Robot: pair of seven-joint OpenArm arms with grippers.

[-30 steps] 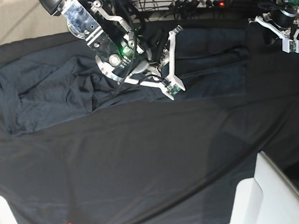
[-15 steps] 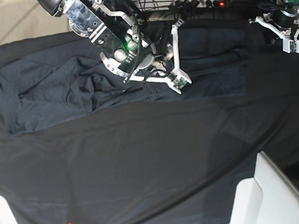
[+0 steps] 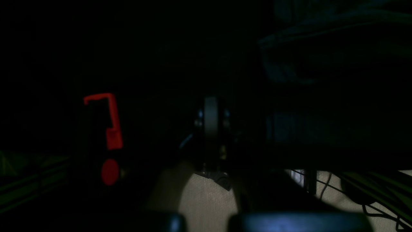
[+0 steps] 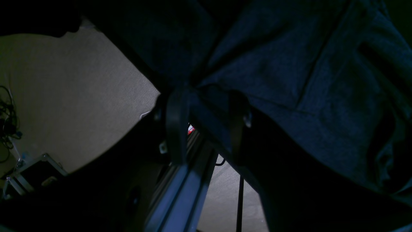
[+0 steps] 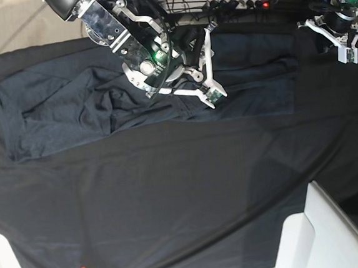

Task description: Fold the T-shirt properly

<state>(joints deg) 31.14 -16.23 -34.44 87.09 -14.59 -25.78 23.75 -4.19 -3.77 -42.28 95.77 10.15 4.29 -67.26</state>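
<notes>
Right pincer: over the far middle of the T-shirt; in the right wrist view its two dark fingers stand apart with a fold of the knit cloth passing between them; whether they pinch it or only straddle it I cannot tell.
Left pincer: at the far edge of the worktop, off the garment, its white fingers drawn together on nothing; its own wrist view is too dark to add more.
T-shirt: lying on the far half of the worktop, on the black table cloth.
Long axis: runs side to side across the base view, along the far edge.
Lie: rumpled and creased at one end, flatter with a straight hem at the end nearer the left pincer.
</notes>
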